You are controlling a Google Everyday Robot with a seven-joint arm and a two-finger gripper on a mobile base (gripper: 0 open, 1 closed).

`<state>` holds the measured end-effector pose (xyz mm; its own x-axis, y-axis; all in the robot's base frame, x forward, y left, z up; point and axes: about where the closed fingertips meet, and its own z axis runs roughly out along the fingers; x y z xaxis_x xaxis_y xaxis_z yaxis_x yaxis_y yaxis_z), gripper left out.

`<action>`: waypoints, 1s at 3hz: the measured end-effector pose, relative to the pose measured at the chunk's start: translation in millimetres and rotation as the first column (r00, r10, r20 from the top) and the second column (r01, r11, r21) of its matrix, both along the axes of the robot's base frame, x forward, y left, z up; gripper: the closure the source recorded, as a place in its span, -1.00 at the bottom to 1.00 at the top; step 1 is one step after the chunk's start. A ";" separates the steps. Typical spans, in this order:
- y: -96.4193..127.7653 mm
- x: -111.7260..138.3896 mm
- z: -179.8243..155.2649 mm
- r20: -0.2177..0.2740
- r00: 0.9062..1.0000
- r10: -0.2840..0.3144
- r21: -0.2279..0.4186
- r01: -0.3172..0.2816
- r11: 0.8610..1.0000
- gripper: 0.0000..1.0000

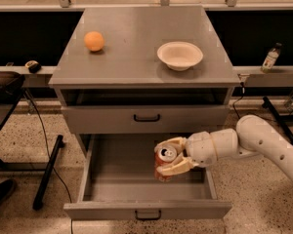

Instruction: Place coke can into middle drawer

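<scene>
**Red can point(160, 163) held over the open drawer point(118, 175)**

My hand point(169, 156) is clamped on the can, one finger behind it and one in front, with the arm reaching in from the right. The can hangs over the drawer's right half, its long axis tilted and its silver top facing up and towards the camera. The tray floor lies straight below, so I judge the next move is simply down, then release. I cannot tell whether the can touches the floor.
</scene>
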<state>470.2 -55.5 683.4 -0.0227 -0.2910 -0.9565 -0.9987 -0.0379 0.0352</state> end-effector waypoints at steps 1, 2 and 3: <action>12.7 19.1 -17.6 0.060 0.994 -0.087 0.022 0.085 0.996 1.00; 12.7 19.1 -17.6 0.060 0.994 -0.086 0.022 0.085 0.996 1.00; 12.3 33.7 -60.7 0.093 0.984 -0.152 -0.021 0.155 0.988 1.00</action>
